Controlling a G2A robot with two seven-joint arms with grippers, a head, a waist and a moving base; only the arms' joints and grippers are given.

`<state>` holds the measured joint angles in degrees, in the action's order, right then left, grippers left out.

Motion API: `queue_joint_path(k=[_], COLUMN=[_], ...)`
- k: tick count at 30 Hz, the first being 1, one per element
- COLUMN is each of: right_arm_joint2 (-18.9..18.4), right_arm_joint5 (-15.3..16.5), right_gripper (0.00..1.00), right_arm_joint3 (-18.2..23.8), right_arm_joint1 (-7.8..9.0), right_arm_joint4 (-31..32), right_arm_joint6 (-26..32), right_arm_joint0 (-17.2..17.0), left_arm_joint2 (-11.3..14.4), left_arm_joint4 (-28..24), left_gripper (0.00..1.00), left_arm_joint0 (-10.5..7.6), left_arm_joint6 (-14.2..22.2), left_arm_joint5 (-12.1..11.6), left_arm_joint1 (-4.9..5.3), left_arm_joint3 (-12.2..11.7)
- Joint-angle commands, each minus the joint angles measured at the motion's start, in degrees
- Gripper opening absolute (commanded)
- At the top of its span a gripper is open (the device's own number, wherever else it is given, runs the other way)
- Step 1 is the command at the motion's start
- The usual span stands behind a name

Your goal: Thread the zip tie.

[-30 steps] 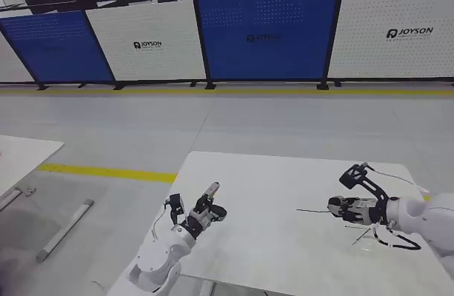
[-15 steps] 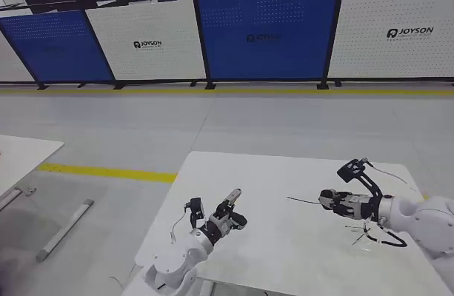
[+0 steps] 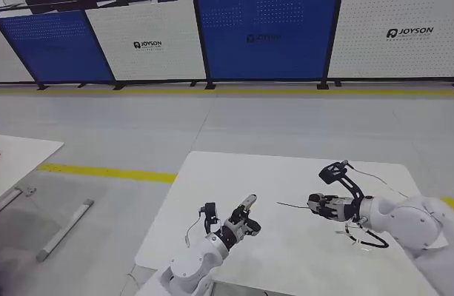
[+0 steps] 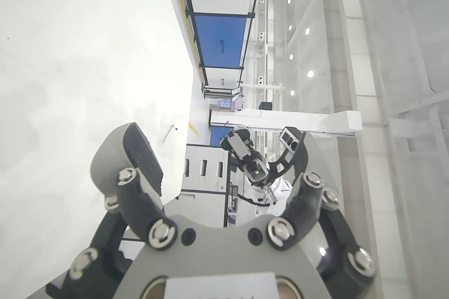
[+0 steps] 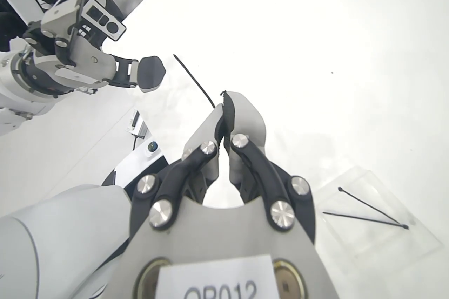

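table [image 3: 234,170]: white, flat top. I take it as the reference for every place below.
right claw [image 5: 222,102]: mine, over the table, to the right of its middle. The fingertips are clenched together on a black strip.
zip tie [image 5: 194,81]: thin and black, with one end pinched between my right fingertips. The rest juts out straight and free, over the table and pointing toward its left side. I cannot tell whether the head or the tail is pinched.
left claw [image 4: 214,139]: mine, over the near left part of the table. It is released, the fingers spread wide with nothing between them, and the opening faces the table's right side.
gap: the tie's free tip and my left claw are apart, with bare table under the space between them.
clear tray [image 5: 364,181]: flat and see-through, lying on the near right part of the table.
spare zip ties [image 5: 368,205]: two, black, lying in the tray on the table at a narrow angle, close together at one end and spread at the other. Neither claw touches them.
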<state>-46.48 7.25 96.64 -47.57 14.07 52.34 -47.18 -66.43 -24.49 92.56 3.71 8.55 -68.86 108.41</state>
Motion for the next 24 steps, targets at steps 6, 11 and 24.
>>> queue_joint_path(k=[6, 11, 24], right_arm_joint2=[-0.1, 2.2, 4.3], right_arm_joint5=[-0.6, -8.7, -14.1], right_gripper=[0.00, 0.00, 0.00], right_arm_joint3=[0.0, 1.0, 0.7], right_arm_joint1=[-0.24, -1.86, -3.39], right_arm_joint4=[-1.7, -2.3, -4.4], right_arm_joint6=[-1.5, -2.3, 0.1], right_arm_joint0=[-0.9, 0.1, 2.0], left_arm_joint2=[0.0, 0.0, 0.0], left_arm_joint4=[0.0, 0.0, 0.0], left_gripper=[1.00, 1.00, 1.00], left_arm_joint0=[0.00, 0.00, 0.00], left_arm_joint6=[0.0, 0.0, 0.0], left_arm_joint5=[0.0, 0.0, 0.0], left_arm_joint1=[0.00, 0.00, 0.00], left_arm_joint3=[0.0, 0.0, 0.0])
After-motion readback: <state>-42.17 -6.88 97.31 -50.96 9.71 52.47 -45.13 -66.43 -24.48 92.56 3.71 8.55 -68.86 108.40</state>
